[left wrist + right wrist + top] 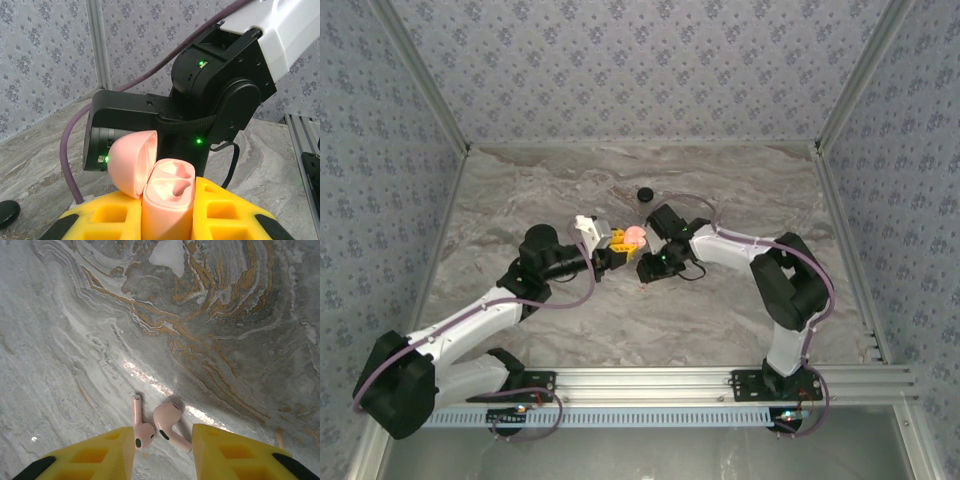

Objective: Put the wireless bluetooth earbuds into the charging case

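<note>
Earbuds [167, 421], both pink, are laid on the tabletop [210, 330] near its centre, between the partly open right jaws. The case [167, 207], lid raised, is clamped upright in the left jaws.

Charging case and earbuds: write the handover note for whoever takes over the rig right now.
Left gripper: shut on the charging case, held upright with its lid open; both wells look empty.
Right gripper: open, low over the table, fingers either side of the earbuds; neither is gripped yet.
Earbuds: both pink, lying side by side on the table.
Done: case picked up and opened.
Left: grasp each earbud and seat it in the case.
</note>
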